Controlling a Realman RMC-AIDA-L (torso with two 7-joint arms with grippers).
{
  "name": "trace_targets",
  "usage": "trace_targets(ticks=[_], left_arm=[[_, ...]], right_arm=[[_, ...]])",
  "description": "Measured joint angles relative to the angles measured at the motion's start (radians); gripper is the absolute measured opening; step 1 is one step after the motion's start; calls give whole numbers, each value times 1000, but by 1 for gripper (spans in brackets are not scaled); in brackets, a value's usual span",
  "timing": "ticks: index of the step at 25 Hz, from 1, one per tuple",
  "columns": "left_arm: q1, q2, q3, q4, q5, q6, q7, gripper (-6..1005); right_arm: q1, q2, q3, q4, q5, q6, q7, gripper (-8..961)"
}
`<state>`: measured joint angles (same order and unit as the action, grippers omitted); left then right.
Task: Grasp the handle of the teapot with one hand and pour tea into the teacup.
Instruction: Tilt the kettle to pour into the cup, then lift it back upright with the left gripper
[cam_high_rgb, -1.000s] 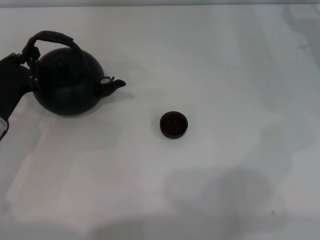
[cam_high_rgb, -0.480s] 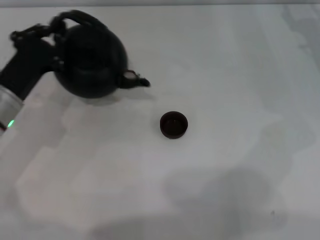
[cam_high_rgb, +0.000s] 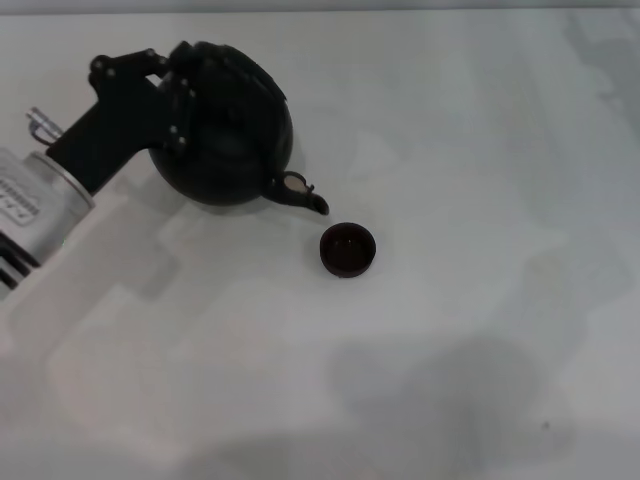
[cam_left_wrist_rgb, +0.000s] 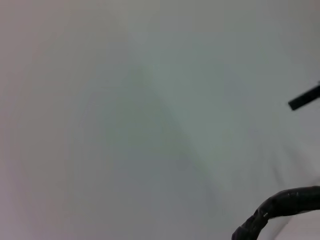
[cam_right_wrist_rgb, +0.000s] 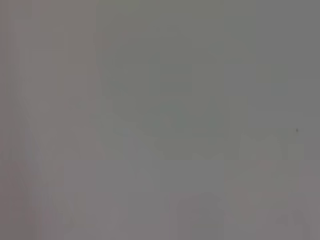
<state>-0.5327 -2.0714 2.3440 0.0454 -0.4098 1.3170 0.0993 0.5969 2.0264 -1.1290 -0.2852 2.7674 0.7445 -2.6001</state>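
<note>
The right wrist view showed only a plain, pale grey table top. Soft, darker patches lay across the surface, like faint shadows. One tiny dark speck sat on it near one side. It was too small to tell what it was.
</note>
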Motion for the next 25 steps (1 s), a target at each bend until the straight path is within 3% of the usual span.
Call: trace_targets(ticks=[25], left_arm=[[-27,-2,8,43,76,-2,196,84]], right_arm=[[1,0,2,1,0,1,0,855]])
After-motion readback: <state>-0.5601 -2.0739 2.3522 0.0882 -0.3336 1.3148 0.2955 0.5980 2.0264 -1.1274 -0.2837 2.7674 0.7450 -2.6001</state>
